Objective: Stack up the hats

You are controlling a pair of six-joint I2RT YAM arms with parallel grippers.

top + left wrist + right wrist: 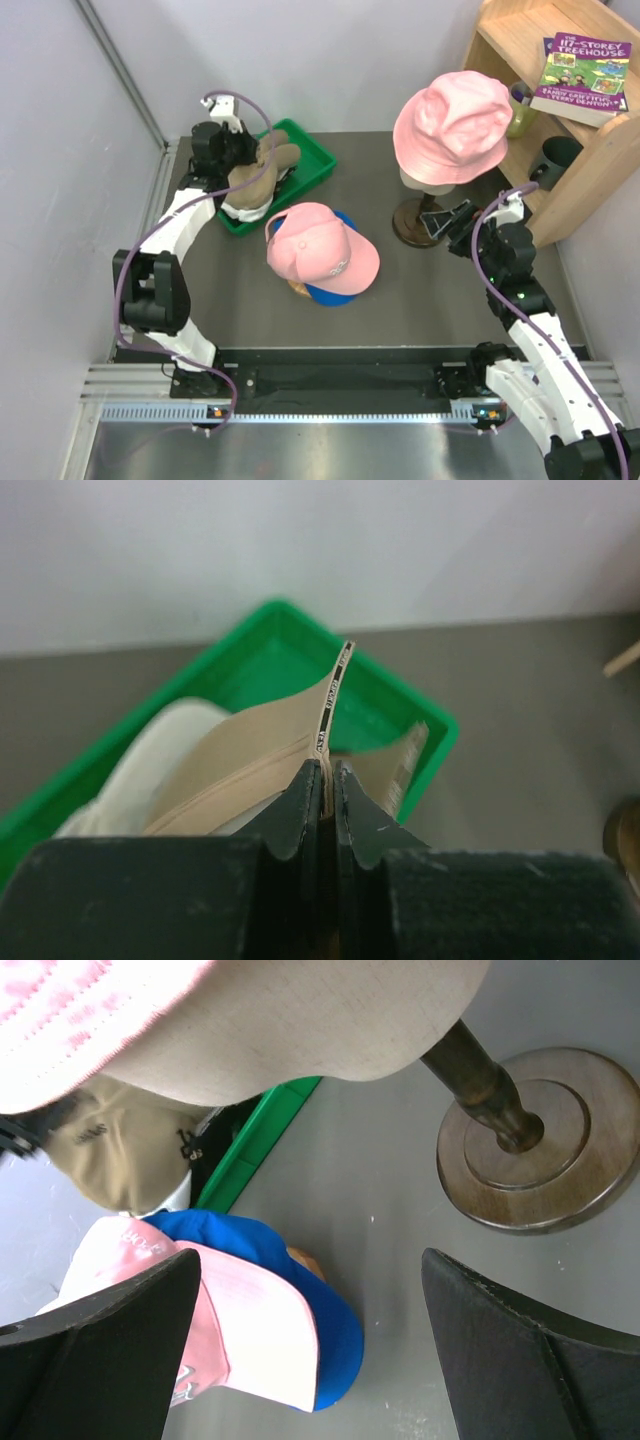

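Stack is part-built: a soft pink cap [320, 250] sits over a blue cap [335, 292] on the matte grey tabletop [430, 290], off to the right of the left end effector [327, 780]. That end effector is pinched tight on the thin, stiff edge of a tan cap [250, 755], w/ a white cap [150, 760] just beneath in the glossy green plastic tray [270, 650], so tan & white look left to add. Right end effector [310, 1260] gapes wide, holding nothing, w/ a round turned-wood stand base [520, 1140] just ahead of it.

A pink cap [325, 250] and blue cap [330, 295] on a dark grey table [420, 290]. A tan cap [262, 172] and white cap [245, 213] in a bright green tray [312, 158]. A pale pink hat [452, 125] on a dark brown stand [408, 222].
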